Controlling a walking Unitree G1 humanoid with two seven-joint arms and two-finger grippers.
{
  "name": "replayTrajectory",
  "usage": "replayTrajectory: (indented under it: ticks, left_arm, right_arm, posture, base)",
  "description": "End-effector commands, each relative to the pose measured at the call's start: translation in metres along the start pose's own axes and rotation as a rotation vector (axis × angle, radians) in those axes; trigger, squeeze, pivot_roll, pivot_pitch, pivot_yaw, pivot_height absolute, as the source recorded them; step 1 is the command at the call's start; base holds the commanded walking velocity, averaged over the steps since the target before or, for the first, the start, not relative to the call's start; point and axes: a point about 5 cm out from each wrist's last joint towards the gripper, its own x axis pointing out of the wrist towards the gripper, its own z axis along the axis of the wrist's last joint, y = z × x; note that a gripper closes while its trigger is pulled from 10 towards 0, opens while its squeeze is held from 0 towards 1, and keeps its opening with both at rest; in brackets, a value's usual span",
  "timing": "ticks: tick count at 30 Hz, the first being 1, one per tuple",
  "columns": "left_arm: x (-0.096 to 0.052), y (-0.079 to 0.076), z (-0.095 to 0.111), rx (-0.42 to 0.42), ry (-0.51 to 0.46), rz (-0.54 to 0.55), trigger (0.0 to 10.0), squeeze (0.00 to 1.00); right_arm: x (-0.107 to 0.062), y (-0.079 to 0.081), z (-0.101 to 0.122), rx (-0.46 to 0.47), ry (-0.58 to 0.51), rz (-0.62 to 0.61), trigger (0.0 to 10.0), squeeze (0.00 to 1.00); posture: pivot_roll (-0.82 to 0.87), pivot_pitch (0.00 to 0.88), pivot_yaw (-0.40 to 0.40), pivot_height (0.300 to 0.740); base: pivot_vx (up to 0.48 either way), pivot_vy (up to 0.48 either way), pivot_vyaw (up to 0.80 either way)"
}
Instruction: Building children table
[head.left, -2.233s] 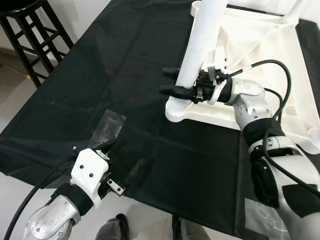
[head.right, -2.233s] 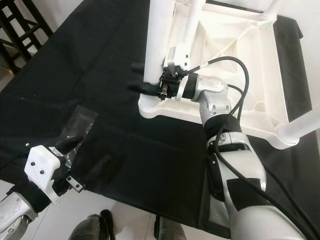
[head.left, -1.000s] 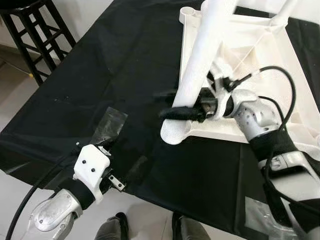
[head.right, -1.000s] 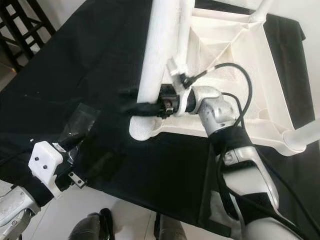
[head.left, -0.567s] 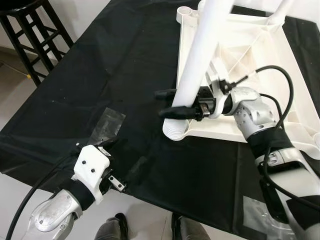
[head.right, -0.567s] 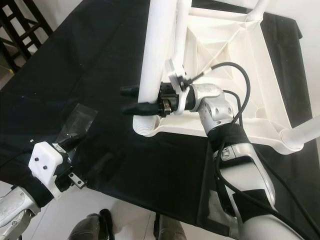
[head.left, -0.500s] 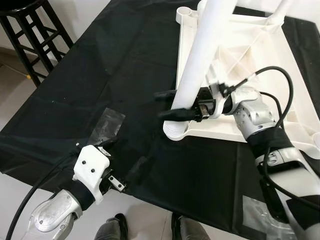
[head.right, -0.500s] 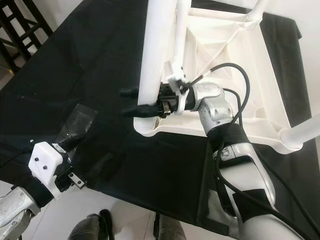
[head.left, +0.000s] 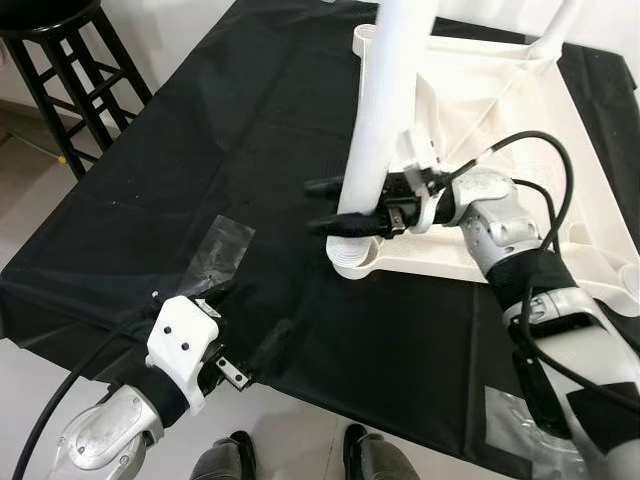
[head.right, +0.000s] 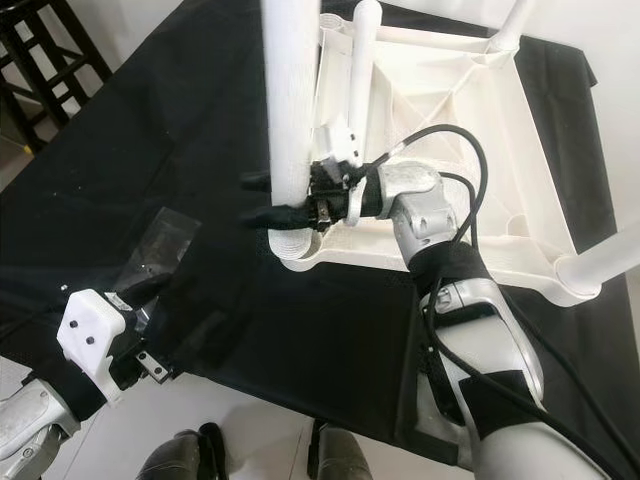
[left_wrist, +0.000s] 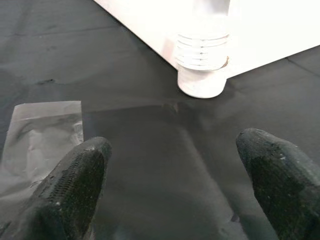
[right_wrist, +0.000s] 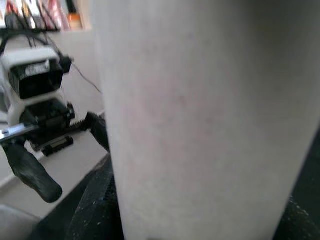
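Item one: my right gripper (head.left: 335, 205), mid-frame in the left eye view, two long black fingers clamped around the lower part of a white plastic tubular table leg (head.left: 385, 110). The leg stands nearly upright, tilted a little, running up to the top edge of the frame. Its ribbed lower end is held at the near-left corner socket of the upturned white plastic children's table top (head.left: 500, 120), which lies underside-up in the upper right of the frame on a black cloth-covered bench (head.left: 200, 170). In the right wrist view the leg (right_wrist: 205, 115) is a broad pale column close to the lens, with black finger pads at its sides.

Item two: two more white legs, already standing on the table top, one at the far-right corner (head.right: 362, 60) and one at the right edge (head.right: 605, 260) of the right eye view.

Item three: my left gripper (left_wrist: 172, 180), lower left of the head views, low over the near edge of the bench, fingers spread apart and holding nothing. The left wrist view looks between the fingertips (left_wrist: 80, 175) at the ribbed corner socket (left_wrist: 202, 60) further off.

Item four: a clear plastic bag (head.left: 215, 255), flat on the cloth, just beyond the left gripper.

Item five: a black wooden stool (head.left: 70, 70), upper left corner, standing on the floor beside the bench.

Item six: a pair of dark shoes (head.left: 290, 460) at the bottom edge, on the pale floor.
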Motion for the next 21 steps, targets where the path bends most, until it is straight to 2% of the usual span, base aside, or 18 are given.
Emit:
replayTrajectory:
  ticks: [1,5,12,21]
  left_arm:
    - [-0.003,-0.003,0.001,0.0,0.004,-0.018,10.0,0.0]
    - [-0.003,-0.002,0.001,0.0,0.005,-0.018,10.0,0.0]
    - [-0.003,-0.002,0.002,0.001,0.006,-0.02,10.0,0.0]
    - [-0.004,-0.001,0.002,0.003,0.007,-0.02,10.0,0.0]
  right_arm:
    - [-0.005,0.004,-0.018,0.099,0.02,0.001,10.0,0.0]
    - [-0.011,0.006,-0.018,0.118,0.013,0.035,10.0,0.0]
    - [-0.016,0.013,-0.023,0.145,0.072,0.074,10.0,0.0]
    - [-0.015,0.009,-0.025,0.081,0.152,0.069,10.0,0.0]
  posture:
    - [0.03,0.327,-0.046,0.74]
    - [0.03,0.331,-0.044,0.74]
    - [0.04,0.341,-0.04,0.74]
    - [0.04,0.344,-0.036,0.74]
  base:
    - [0.0,0.0,0.0]
    - [0.0,0.0,0.0]
    - [0.0,0.0,0.0]
    - [0.0,0.0,0.0]
